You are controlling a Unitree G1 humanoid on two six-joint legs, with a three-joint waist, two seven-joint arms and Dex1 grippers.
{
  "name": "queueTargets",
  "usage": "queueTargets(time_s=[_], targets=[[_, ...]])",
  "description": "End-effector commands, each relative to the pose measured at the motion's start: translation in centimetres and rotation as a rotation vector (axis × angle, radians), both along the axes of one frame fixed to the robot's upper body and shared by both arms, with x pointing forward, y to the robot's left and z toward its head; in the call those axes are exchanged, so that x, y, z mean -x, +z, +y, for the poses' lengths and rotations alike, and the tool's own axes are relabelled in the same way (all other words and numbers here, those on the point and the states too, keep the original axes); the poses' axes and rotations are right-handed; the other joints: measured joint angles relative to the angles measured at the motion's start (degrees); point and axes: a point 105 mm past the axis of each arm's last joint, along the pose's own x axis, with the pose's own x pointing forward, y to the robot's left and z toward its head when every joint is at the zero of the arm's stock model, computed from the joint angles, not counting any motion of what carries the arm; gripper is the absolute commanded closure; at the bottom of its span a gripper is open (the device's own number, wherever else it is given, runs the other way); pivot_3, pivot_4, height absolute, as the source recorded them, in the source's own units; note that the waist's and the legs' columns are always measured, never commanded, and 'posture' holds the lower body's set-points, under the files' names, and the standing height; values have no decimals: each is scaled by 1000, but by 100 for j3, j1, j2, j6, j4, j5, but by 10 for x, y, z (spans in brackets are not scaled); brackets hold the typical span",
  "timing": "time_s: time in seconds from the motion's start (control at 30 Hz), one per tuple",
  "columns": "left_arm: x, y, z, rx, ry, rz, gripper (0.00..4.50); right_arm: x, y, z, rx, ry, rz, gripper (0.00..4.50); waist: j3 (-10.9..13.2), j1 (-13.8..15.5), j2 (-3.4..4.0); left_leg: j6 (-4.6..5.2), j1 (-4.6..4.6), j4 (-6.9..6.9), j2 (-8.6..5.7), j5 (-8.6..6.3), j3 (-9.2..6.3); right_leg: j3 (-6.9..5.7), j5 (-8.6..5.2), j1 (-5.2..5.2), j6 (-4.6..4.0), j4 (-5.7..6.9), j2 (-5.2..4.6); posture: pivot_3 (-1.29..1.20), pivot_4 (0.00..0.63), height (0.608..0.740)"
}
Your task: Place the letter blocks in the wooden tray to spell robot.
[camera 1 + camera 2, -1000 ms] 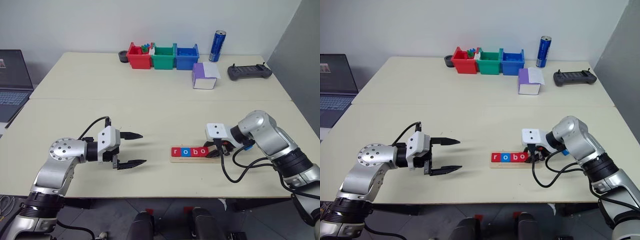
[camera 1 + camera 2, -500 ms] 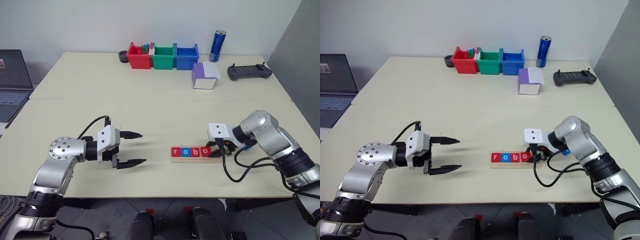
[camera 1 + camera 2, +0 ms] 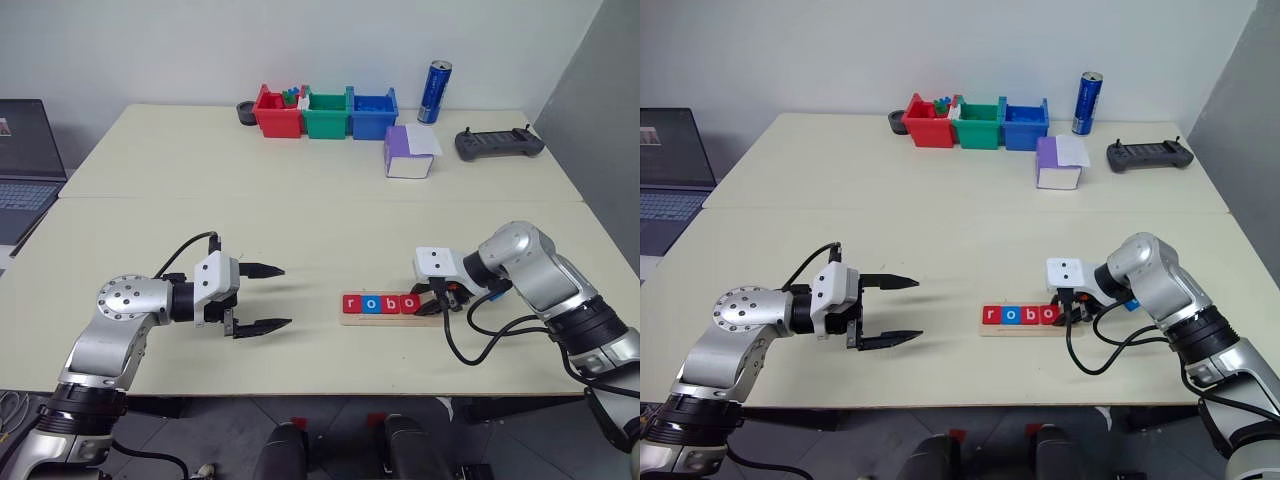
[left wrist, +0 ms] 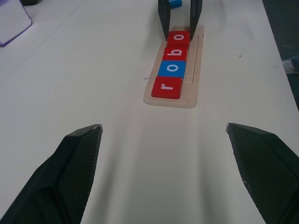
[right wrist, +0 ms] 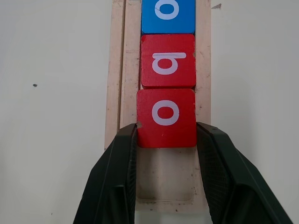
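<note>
The wooden tray lies on the table in front of my right arm. It holds a row of letter blocks: red r, blue o, red b and red o. My right gripper points down at the tray's right end, shut on the sides of that last red o, which rests in the tray. The slot behind it is bare wood. A blue block lies on the table just past the tray, half hidden behind the right gripper. My left gripper hovers open and empty, left of the tray.
Red, green and blue bins stand at the table's far edge. A blue can, a white-and-purple box and a black controller are to their right. A laptop sits at the far left.
</note>
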Motion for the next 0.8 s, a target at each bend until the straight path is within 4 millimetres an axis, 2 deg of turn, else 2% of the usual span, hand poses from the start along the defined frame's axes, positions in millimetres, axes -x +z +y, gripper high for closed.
queueTargets(time_s=[0.03, 0.27, 0.43, 0.53, 0.63, 0.73, 0.8], targets=[[-2, 8, 7, 0, 16, -35, 0, -1, 9, 3, -15, 7, -14, 2290, 0, 0, 0, 0, 0, 0, 0, 0, 0, 0, 0, 0, 0, 0, 0, 0, 150, 740], [-1, 8, 7, -2, 16, -39, 0, -3, 19, 3, -45, 0, -24, 23, 0, -1, 0, 0, 1, 1, 0, 0, 0, 0, 0, 0, 0, 2, 0, 0, 150, 740], [-2, 9, 7, -2, 16, -41, 0, 1, 39, -3, -96, 8, -50, 23, 0, 2, 1, 0, -1, 0, 0, 0, -1, 0, 0, -1, 0, 1, 0, 0, 150, 740], [-2, 9, 7, -2, 16, -41, 0, 4, 47, -15, -120, -20, -56, 23, 0, 6, 1, 0, -4, 0, 0, 0, 0, 0, 0, -3, 0, -2, -1, 0, 150, 740], [-3, 8, 7, -3, 14, -38, 0, 7, 44, -33, -110, -69, -41, 23, 0, 9, 0, 0, -4, -1, 0, 0, -1, -1, 0, -2, 0, -3, 0, 0, 150, 740], [-3, 7, 6, -1, 9, -37, 0, 10, 36, -40, -93, -85, -28, 23, 0, 8, 0, 0, -4, -1, 0, 0, 0, -1, 0, -2, 0, -3, -1, 0, 150, 740], [-4, 7, 4, 0, 4, -38, 0, 6, 32, -38, -120, -123, -22, 412, 0, -8, 1, 0, -3, -1, 0, 0, 0, 0, 0, -2, 0, -2, 0, 0, 150, 740]])
